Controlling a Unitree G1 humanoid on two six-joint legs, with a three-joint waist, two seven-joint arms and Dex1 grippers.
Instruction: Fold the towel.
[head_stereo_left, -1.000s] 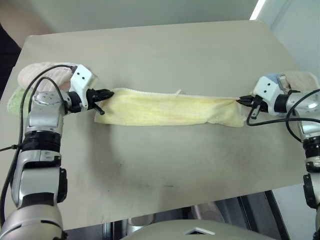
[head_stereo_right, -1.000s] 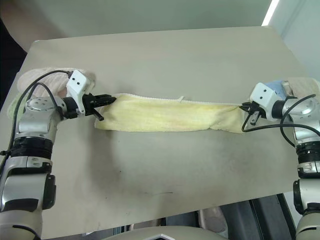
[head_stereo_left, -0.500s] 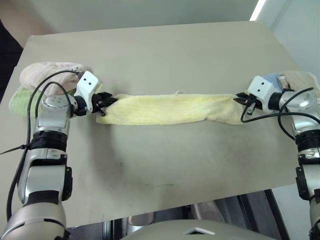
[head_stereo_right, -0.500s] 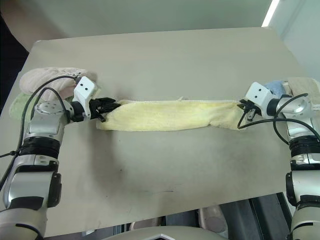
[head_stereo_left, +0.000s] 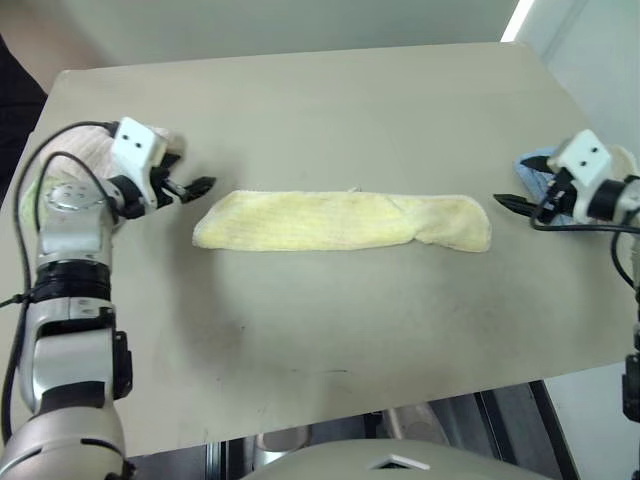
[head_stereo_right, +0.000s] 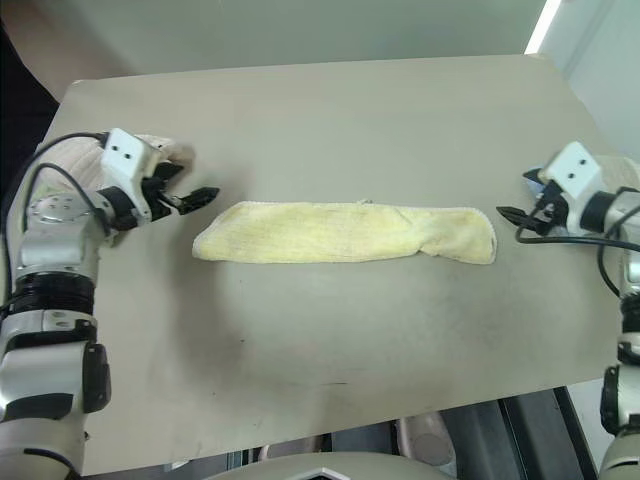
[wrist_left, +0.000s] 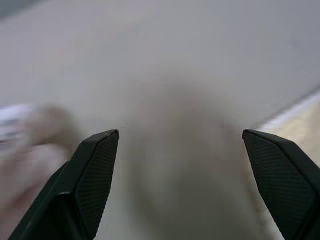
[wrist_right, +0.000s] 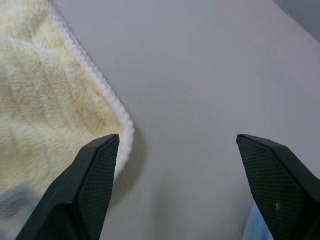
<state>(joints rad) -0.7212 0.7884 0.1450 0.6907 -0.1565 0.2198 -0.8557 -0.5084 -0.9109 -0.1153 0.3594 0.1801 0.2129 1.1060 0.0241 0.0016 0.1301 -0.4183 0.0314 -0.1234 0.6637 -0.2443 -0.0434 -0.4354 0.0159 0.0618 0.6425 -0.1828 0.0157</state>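
Towel (head_stereo_left: 340, 221) lies flat on table (head_stereo_left: 330, 110), folded lengthwise; left gripper (head_stereo_left: 190, 187) and right gripper (head_stereo_left: 512, 203) gape wide, empty, just off its 2 ends.

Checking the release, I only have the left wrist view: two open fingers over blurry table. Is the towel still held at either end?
Observer: No. The towel lies flat on the table, folded into a long strip, free of both grippers.
Operator: Where's the left gripper?
Observer: The left gripper hovers open, just off the towel's left end.
Operator: And the right?
Observer: The right gripper is open too, apart from the towel's right end, with a light blue cloth behind it.
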